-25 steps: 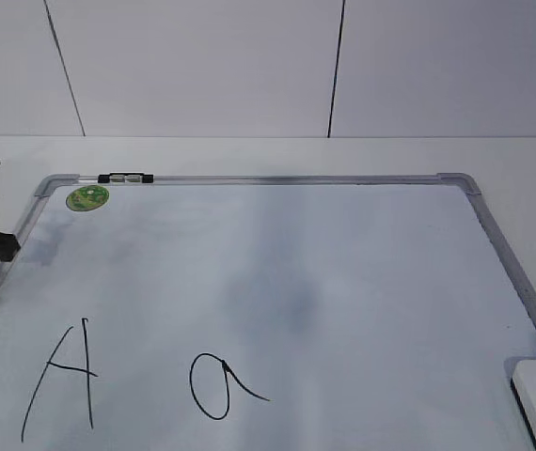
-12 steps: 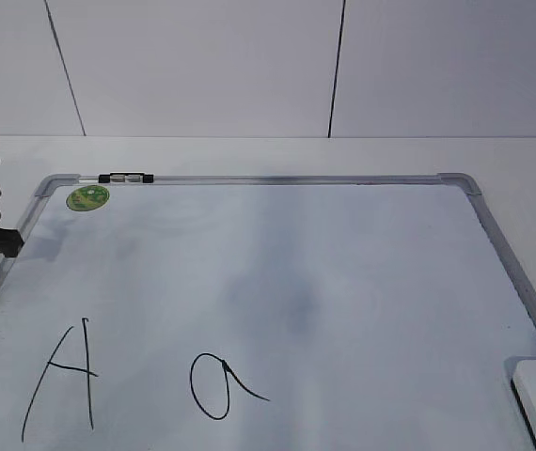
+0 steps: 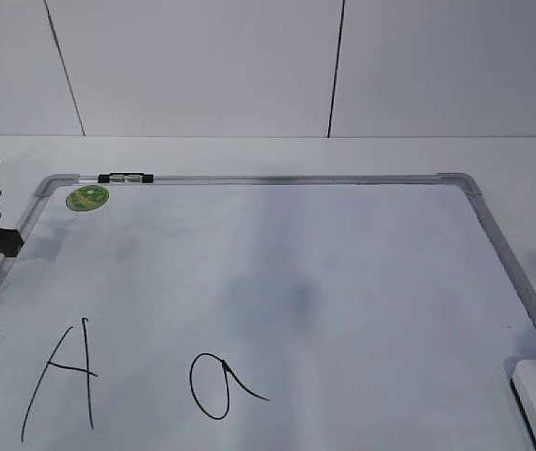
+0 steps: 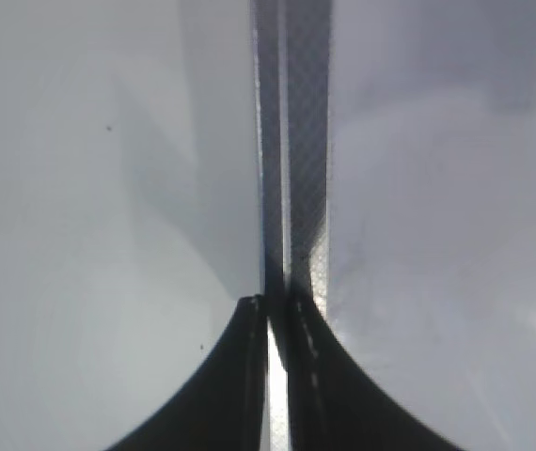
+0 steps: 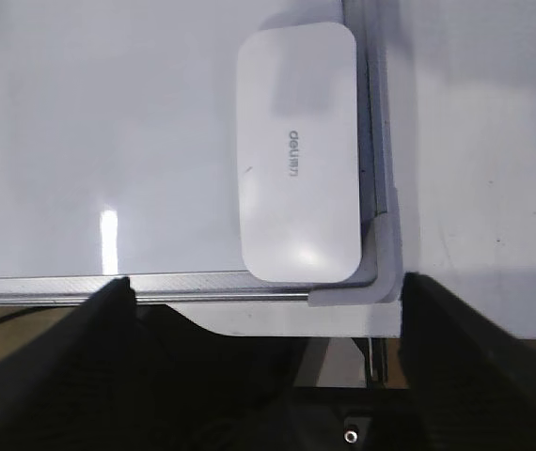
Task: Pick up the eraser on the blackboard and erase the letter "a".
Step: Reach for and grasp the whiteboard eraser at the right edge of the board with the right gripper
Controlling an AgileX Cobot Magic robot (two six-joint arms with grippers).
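the large white grey-framed blackboard [image 3: 343, 272] lies flat. the white rounded plastic eraser [image 5: 298, 150] rests flat in its near right corner (long side along the frame). the thin black handwritten letter "a" [image 3: 219, 385] stands unerased near the front edge.

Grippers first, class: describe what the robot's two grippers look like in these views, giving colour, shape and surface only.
The left gripper has two black fingers that curve and taper to thin tips. The right gripper has two broad, dark grey to black fingers with a finely textured surface. No cables or markings are visible on either.
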